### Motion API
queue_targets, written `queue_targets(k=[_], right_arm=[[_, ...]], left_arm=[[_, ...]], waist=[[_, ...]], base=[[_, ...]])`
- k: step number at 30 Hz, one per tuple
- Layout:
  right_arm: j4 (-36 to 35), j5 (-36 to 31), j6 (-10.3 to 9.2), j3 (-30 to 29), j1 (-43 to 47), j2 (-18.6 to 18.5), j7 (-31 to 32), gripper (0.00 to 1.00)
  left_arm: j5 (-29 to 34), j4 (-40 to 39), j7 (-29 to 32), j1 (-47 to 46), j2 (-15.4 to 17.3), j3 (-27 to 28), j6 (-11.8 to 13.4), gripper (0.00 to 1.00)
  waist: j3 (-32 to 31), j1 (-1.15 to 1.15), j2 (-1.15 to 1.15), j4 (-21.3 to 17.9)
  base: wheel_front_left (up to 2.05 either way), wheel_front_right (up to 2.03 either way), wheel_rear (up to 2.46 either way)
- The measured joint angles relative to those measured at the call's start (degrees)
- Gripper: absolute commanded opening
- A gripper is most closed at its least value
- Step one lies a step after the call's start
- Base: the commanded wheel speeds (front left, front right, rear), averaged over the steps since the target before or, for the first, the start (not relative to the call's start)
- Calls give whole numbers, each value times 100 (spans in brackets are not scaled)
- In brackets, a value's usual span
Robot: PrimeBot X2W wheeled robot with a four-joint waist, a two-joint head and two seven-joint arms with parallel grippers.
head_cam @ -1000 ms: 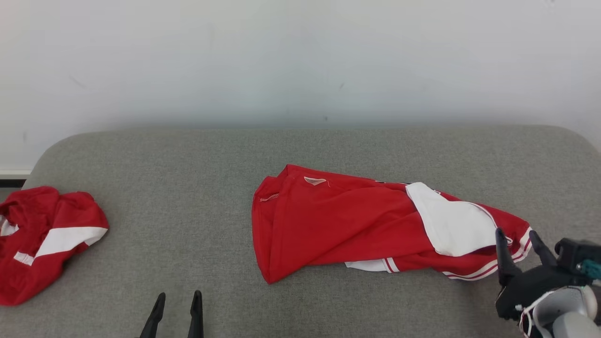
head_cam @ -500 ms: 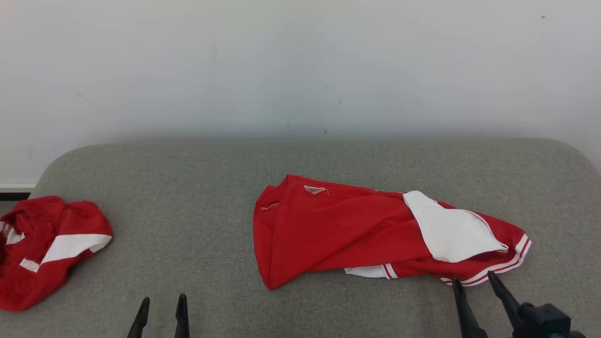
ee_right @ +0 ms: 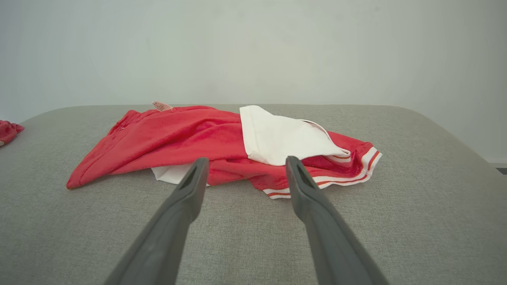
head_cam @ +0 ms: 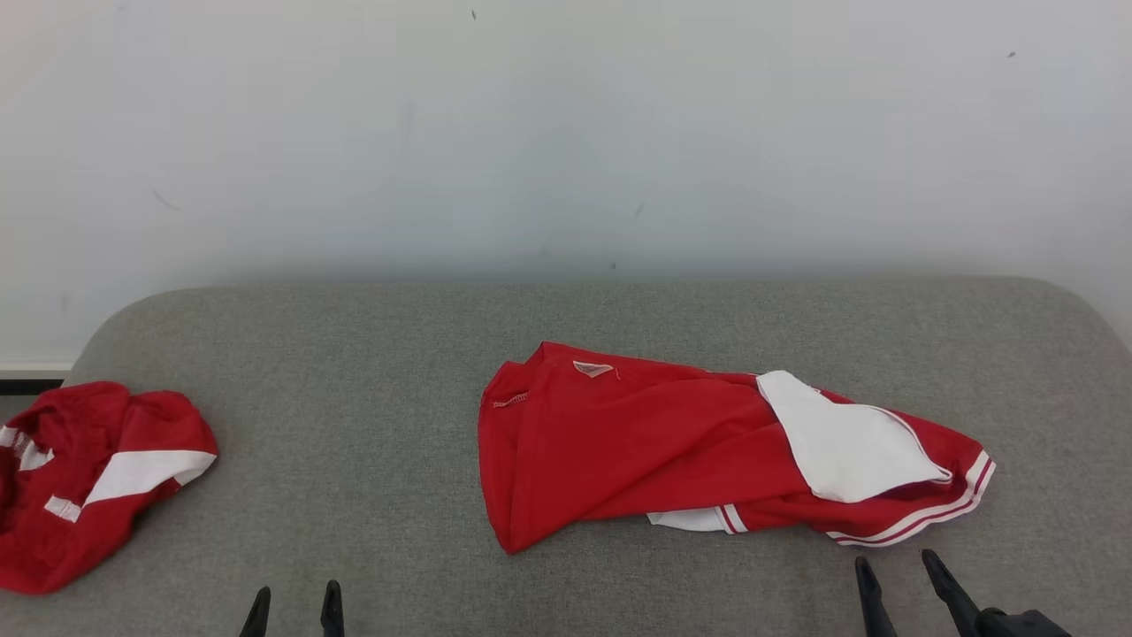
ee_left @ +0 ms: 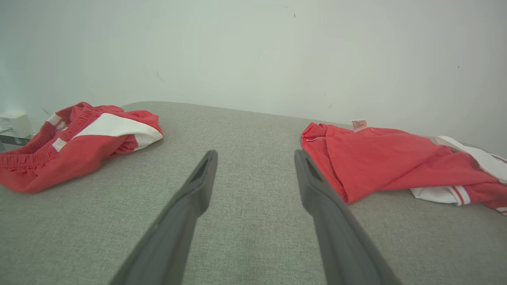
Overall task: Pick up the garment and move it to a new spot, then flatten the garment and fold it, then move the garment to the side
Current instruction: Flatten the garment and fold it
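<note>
Head view puts the grey fabric-topped counter (head_cam: 354, 372) across most of the frame. Right of centre on it lies the garment (head_cam: 637, 442), red and white, loosely bunched with layers overlapping rather than spread flat. A second garment (head_cam: 88, 478), also red and white, sits crumpled at the counter's far left, well apart from the first. Our left end effector (head_cam: 297, 588) hangs low over bare counter between the two, fingers parted and holding nothing. Our right end effector (head_cam: 894, 559) is likewise spread and empty, just short of the garment's near edge. We judge the step in hand to be the first grasp, since the cloth is neither flat nor folded. To do it well we should take two separated points rather than one. The right fingers can go for the striped hem (head_cam: 964, 495) they face in the right wrist view, and the left for the pointed red corner nearest them in the left wrist view. Each pinch should catch an edge cleanly: the white panel (head_cam: 840, 442) lies over red cloth, and a deep bite there would likely gather several layers. Coming in low along the counter should let a finger slide under. The small label (head_cam: 591, 368) on the far edge may help us tell the ends apart.
</note>
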Motion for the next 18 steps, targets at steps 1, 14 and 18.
queue_targets(k=[1, 14, 18], right_arm=[[0, -1, 0, -22, 1, 13, -1, 100], [27, -7, 0, -65, -18, 97, -1, 100], [57, -5, 0, -48, -77, 113, 8, 100]], left_arm=[[0, 0, 0, 3, 0, -10, -1, 100], [-1, 69, 0, 3, 0, -142, -8, 100], [-3, 167, 0, -14, 0, -148, -8, 100]], waist=[[3, 0, 0, -3], [69, 1, 0, -56], [86, 1, 0, -81]], base=[[0, 0, 0], [0, 0, 0], [0, 0, 0]])
